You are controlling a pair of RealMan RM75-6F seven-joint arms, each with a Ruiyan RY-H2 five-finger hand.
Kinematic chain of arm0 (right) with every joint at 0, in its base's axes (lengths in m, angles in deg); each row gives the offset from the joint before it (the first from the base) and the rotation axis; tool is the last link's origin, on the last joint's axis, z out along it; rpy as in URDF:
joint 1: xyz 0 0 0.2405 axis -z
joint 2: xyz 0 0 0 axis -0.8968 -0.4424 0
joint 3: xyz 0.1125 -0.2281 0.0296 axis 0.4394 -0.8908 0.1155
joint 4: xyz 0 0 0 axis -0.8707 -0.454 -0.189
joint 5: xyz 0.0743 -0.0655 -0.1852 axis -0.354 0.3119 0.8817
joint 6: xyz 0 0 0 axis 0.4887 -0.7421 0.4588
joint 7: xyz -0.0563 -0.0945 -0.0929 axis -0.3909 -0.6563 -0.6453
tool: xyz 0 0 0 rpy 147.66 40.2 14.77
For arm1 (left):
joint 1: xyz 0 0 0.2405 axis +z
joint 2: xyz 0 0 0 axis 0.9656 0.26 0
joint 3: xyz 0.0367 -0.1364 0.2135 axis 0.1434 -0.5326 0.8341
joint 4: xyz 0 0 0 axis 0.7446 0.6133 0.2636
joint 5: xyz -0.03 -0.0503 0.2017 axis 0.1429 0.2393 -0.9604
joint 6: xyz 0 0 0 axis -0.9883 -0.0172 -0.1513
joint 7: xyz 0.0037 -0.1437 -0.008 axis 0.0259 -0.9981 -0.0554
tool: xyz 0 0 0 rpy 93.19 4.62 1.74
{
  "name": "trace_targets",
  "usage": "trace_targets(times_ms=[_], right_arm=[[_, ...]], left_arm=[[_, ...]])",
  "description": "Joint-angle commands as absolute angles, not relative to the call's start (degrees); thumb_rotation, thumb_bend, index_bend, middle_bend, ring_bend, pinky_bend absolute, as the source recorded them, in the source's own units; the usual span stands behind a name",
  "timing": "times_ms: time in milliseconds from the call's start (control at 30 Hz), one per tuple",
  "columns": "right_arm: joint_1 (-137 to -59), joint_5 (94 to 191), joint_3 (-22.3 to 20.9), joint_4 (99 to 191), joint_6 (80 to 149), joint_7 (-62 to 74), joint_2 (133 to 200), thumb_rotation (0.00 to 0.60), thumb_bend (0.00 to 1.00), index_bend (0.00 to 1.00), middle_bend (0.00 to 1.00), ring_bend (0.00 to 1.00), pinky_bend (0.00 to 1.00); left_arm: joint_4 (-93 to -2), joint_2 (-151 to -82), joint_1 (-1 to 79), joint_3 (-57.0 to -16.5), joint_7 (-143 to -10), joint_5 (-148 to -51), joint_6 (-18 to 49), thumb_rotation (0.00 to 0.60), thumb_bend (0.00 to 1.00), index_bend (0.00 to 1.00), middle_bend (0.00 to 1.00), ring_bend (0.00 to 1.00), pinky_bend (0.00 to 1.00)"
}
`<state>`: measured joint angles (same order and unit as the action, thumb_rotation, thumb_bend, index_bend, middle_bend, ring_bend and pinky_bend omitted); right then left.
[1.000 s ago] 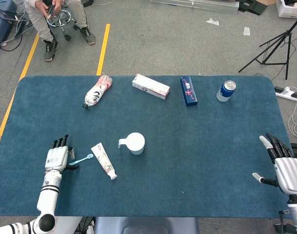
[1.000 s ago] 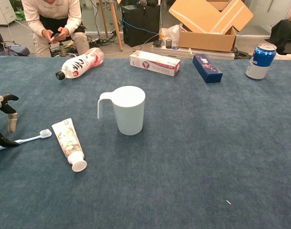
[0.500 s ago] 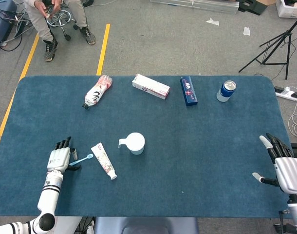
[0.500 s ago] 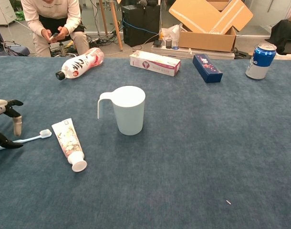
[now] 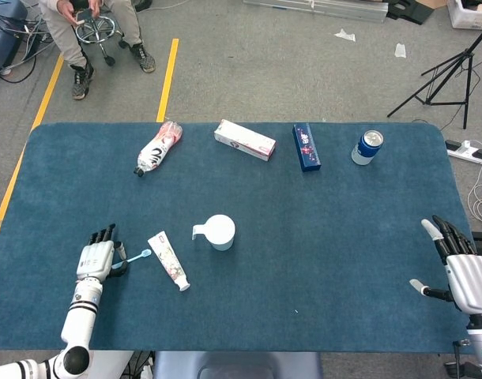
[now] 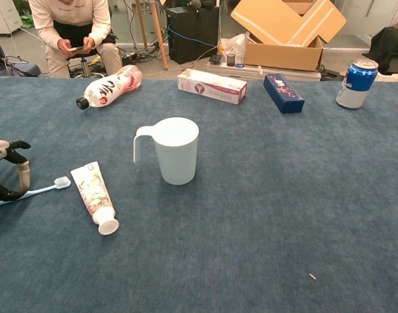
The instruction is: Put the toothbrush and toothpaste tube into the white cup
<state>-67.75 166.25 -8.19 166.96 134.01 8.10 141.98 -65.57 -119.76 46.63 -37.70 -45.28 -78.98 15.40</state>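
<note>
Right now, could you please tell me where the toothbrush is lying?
The toothbrush lies flat on the table's front left, its head beside the toothpaste tube and its handle under the left robot hand, left of the white cup.

The left robot hand (image 6: 6, 171) curls over the toothbrush (image 6: 36, 192) handle beside the toothpaste tube (image 6: 93, 195).

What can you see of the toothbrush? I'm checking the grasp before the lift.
The toothbrush is slim, with a pale blue handle and a white brush head. It looks like plastic and lies flat on the blue table cloth, head pointing toward the toothpaste tube but apart from it. The left robot hand covers the handle end, its fingers curled over the handle. Whether they grip it firmly cannot be told.
</note>
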Motion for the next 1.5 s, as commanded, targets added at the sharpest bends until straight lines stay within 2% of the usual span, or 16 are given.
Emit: trace_targets(times_ms=[33,300,967,1500], right_arm=[[-67.75,166.26,-8.18,166.99,134.04,8.11,141.97,0.6,0.0,0.0,0.0,0.0,0.15],[-67.76,166.3,-8.18,166.99,134.03,8.14,141.95,0.6,0.0,0.0,0.0,0.0,0.15],[-67.72,166.3,-8.15,167.04,134.07,8.61,141.71,0.6,0.0,0.0,0.0,0.0,0.15],[-67.73,166.28,-8.08,167.06,134.14,8.74,141.64,0.6,0.0,0.0,0.0,0.0,0.15]], left_arm=[[-66.06,-119.37,46.61,-37.37,-45.24,-78.7,15.57,0.6,0.38,0.46,0.0,0.0,0.0],[-66.76,-118.98,46.3,-36.76,-45.06,-78.35,15.39,0.6,0.38,0.42,0.0,0.0,0.0],[-66.02,-119.91,46.24,-34.63,-43.73,-79.17,13.59,0.6,0.38,0.46,0.0,0.0,0.0],[-64.23,-120.99,46.5,-33.66,-42.45,-80.5,12.65,0.6,0.38,0.46,0.0,0.0,0.0]])
